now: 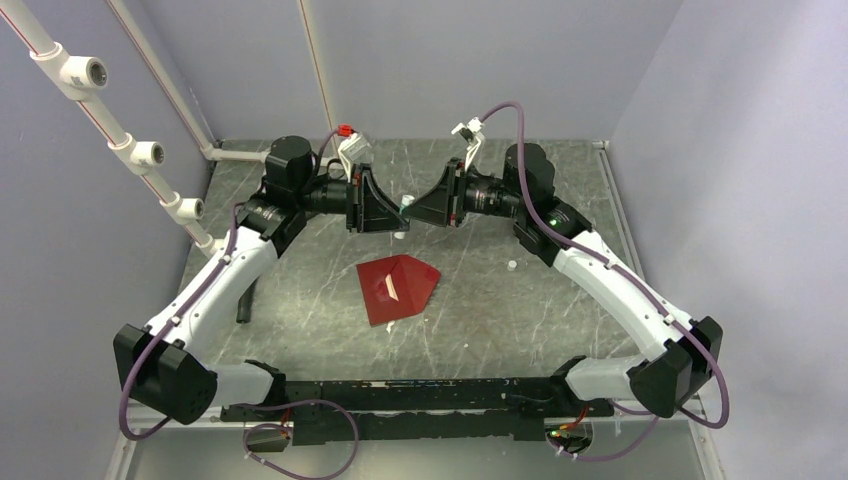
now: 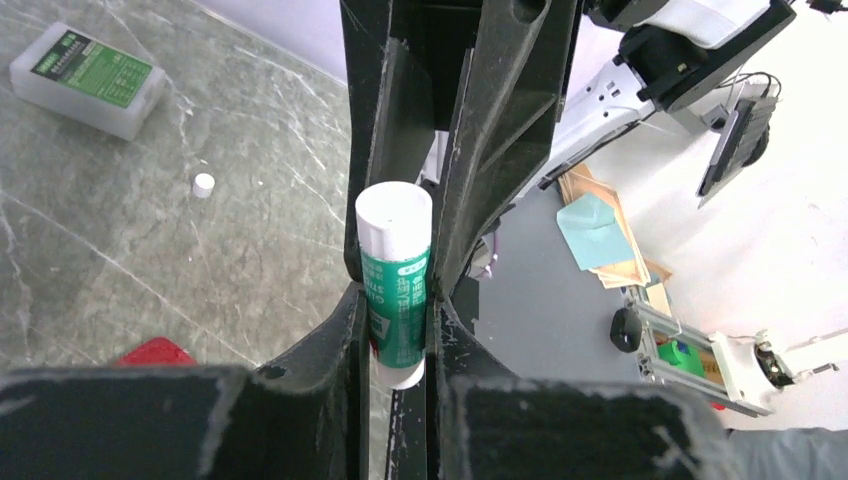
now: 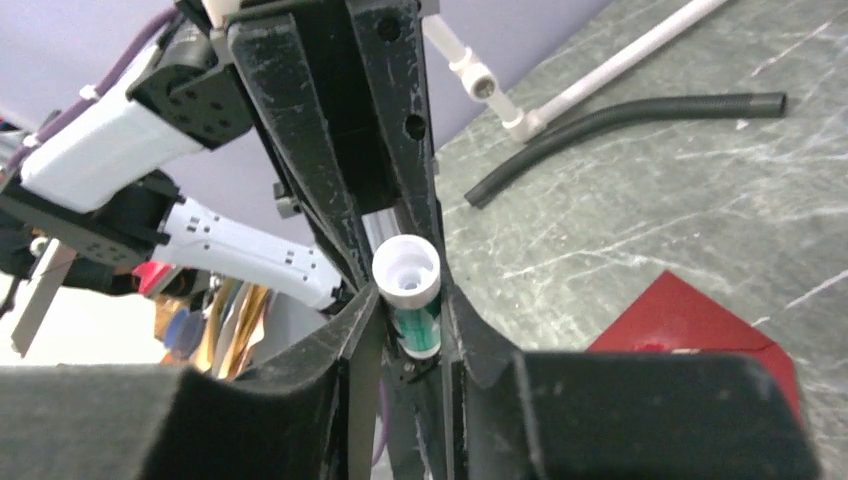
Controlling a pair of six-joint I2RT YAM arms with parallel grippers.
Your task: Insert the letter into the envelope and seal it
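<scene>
Your left gripper (image 2: 398, 300) pinches the glue stick (image 2: 394, 270), and your right gripper is part open around it. The glossy envelope (image 1: 398, 287) looks thin and slippery, so I'd take the flap edge.

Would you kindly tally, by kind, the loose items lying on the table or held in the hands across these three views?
Red envelope: 1
Glue stick: 1
White-and-green box: 1
Black hose: 1
Small white bits, too small to identify: 2
Total: 6
</scene>
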